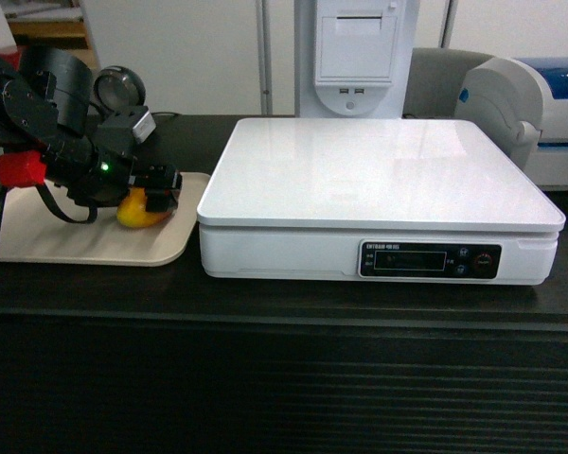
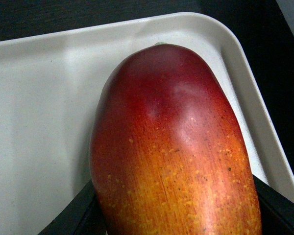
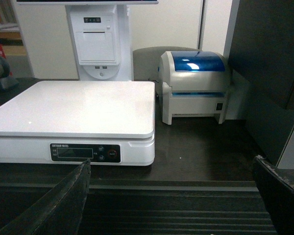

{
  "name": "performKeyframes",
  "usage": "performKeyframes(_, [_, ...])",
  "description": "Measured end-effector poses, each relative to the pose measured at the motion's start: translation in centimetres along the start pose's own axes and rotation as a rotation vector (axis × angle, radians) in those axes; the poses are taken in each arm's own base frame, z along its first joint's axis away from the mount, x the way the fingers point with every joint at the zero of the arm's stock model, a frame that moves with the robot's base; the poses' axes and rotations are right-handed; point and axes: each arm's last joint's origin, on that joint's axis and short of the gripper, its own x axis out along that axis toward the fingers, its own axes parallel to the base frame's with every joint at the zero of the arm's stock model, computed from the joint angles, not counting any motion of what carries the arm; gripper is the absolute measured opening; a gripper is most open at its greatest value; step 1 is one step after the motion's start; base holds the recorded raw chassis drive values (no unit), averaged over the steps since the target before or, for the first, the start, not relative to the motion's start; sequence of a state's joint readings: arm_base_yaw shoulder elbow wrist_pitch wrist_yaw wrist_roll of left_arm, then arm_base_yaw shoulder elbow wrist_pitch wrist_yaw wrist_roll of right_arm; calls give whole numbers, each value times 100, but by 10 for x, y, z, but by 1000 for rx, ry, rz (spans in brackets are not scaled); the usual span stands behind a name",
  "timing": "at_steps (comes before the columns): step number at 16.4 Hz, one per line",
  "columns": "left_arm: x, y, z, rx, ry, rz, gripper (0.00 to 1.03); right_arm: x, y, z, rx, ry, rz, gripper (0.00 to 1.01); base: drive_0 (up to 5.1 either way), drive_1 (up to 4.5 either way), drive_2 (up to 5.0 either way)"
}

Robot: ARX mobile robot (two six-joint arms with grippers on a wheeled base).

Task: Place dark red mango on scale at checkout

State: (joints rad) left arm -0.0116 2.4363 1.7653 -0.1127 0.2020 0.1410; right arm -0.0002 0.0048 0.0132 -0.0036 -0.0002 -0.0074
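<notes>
The checkout (image 1: 284, 378) was a dark counter with a ribbed, slatted front, standing before pale wall panels. The scale (image 1: 379, 180), white and glossy-topped, sat on the counter with its black display panel (image 1: 431, 260) facing the robot; its top plate was bare. Behind the scale rose a white receipt-printer column (image 1: 358, 52). To the right of the scale, just beside it but apart, stood a white printer with a blue lid (image 3: 193, 85).

Left of the scale, with its near corner almost touching the scale's base, lay a beige tray (image 1: 76, 248). The dark red mango (image 2: 171, 147) was over the tray's right end, the end nearest the scale. In the left wrist view it filled most of the frame: dark red at the far end, shading to speckled orange toward the camera. Whether it rested on the tray or sat slightly lifted could not be told from these views.

The left gripper (image 1: 156, 194) reached in from the left toward the scale. Its black fingers (image 2: 78, 215) showed on both sides of the mango's orange end, still closing on the fruit (only the finger edges were visible).

The right gripper (image 3: 171, 196) hung in front of the scale, its fingers (image 3: 54, 205) spread wide with nothing between them.
</notes>
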Motion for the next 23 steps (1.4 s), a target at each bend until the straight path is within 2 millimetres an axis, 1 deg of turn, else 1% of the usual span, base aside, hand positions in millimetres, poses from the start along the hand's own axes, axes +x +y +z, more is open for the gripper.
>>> performKeyframes(1, [0,0,0,3,-5,0,63,0,0,0,0,0,0,98,0,0,0])
performKeyframes(3, [0,0,-1,9,-17,3,62,0,0,0,0,0,0,98,0,0,0])
performKeyframes(5, [-6,1,-5,8,-21,6,62,0,0,0,0,0,0,98,0,0,0])
performKeyframes(6, [-10,1,-7,7,-22,7,62,0,0,0,0,0,0,98,0,0,0])
performKeyframes(8, [-29,0,-7,10,-62,10,62,0,0,0,0,0,0,98,0,0,0])
performKeyframes(9, [-48,-3,-3,19,-109,12,62,0,0,0,0,0,0,98,0,0,0])
performKeyframes(10, [-71,-6,2,31,-170,22,61,0,0,0,0,0,0,98,0,0,0])
performKeyframes(11, [-99,-14,4,48,-234,25,61,0,0,0,0,0,0,98,0,0,0])
performKeyframes(12, [-118,-22,2,61,-271,23,61,0,0,0,0,0,0,98,0,0,0])
performKeyframes(13, [-139,-37,-4,81,-304,11,61,0,0,0,0,0,0,98,0,0,0])
performKeyframes(16, [-189,-71,-22,107,-396,-33,61,0,0,0,0,0,0,98,0,0,0])
performKeyframes(17, [-201,-79,-25,103,-417,-44,61,0,0,0,0,0,0,98,0,0,0])
performKeyframes(18, [-209,-86,-26,99,-442,-63,61,0,0,0,0,0,0,98,0,0,0])
performKeyframes(19, [-211,-92,-24,100,-457,-68,61,0,0,0,0,0,0,98,0,0,0])
performKeyframes(21, [-209,-104,-22,85,-453,-108,61,0,0,0,0,0,0,98,0,0,0])
performKeyframes(23, [-203,-125,-6,103,-470,-167,61,0,0,0,0,0,0,98,0,0,0])
